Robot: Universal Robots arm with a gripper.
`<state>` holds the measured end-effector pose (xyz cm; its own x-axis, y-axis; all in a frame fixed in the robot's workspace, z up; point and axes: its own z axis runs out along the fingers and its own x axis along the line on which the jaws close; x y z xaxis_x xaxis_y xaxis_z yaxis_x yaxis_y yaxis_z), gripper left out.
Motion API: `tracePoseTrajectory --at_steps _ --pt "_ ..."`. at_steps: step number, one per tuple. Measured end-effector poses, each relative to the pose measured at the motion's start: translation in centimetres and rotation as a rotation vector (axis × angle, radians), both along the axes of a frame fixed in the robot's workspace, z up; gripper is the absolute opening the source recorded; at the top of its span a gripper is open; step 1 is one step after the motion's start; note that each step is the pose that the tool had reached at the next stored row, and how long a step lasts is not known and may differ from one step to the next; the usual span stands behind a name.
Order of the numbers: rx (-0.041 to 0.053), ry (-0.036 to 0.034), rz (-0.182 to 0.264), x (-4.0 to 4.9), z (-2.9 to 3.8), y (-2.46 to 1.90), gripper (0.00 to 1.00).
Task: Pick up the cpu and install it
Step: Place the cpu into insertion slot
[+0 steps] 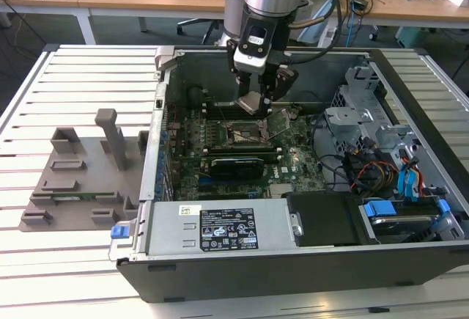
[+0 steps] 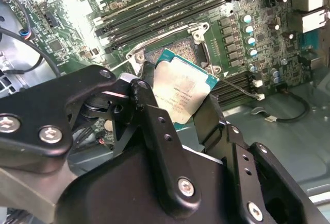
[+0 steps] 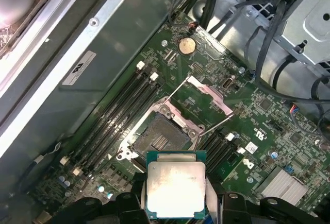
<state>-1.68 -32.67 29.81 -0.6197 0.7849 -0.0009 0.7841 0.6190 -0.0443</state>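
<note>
Hovering inside the computer case point(image 1: 293, 279) in the exterior view, the tool point(image 1: 259, 96) clenches the cpu point(image 1: 250, 102) above the open socket point(image 1: 244, 134); second wrist view: cpu point(image 2: 180, 91) tilted over the socket point(image 2: 172, 51) corner; first wrist view: socket point(image 3: 159, 134) just beyond the cpu point(image 3: 176, 189), not yet seated.

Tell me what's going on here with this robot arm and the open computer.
The arm's gripper is shut on the cpu, holding it by its edges above the motherboard inside the open computer case. The socket is empty, its retention frame swung open. The cpu is not yet seated.
</note>
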Motion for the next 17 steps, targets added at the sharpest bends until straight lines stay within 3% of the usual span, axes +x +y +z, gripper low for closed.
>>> tracePoseTrajectory --at_steps 17 --pt "0.0000 0.0000 -0.128 0.00 -0.01 0.00 0.55"
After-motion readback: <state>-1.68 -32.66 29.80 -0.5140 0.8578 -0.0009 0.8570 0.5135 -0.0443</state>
